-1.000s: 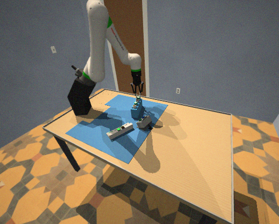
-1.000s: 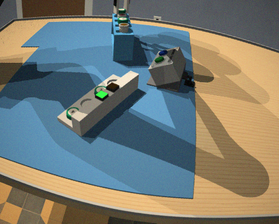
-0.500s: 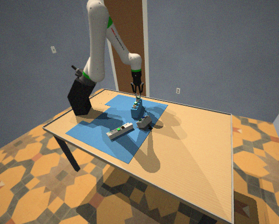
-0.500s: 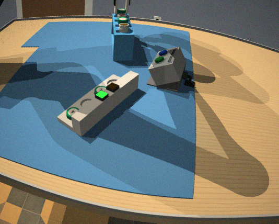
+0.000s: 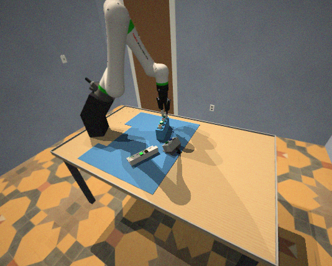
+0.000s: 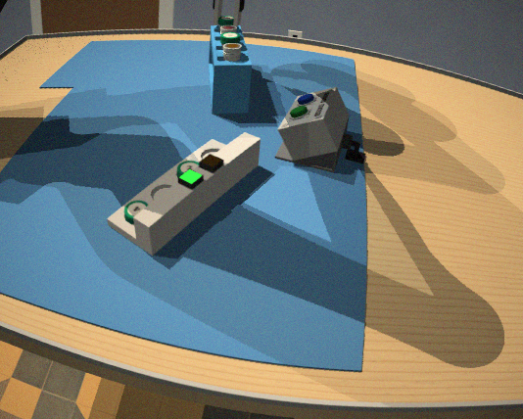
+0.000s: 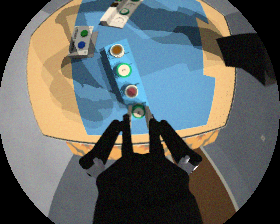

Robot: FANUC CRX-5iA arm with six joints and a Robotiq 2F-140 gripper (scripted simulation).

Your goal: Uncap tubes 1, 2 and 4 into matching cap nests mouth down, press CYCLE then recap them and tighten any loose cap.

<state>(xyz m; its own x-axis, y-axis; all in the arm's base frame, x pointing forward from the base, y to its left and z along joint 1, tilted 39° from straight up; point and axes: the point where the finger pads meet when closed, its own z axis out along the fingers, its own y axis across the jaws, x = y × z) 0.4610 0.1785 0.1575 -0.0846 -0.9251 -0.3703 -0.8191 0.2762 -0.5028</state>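
Observation:
The blue decapping station holds four tubes in a row. My gripper comes straight down on the tube at the end farthest from the exterior camera. It is shut on that tube's green cap, which sits on the tube. The tube beside it is open, the one after it has a green cap, and the last tube is open. The cap tray holds two green caps, one in the end nest and one beside the lamps. The green lamp is lit and the amber lamp is dark.
The small grey desk stands right of the tray, with the blue CYCLE key and the green READY key on its sloped top. The arm's black base stands at the middle of the table's left edge.

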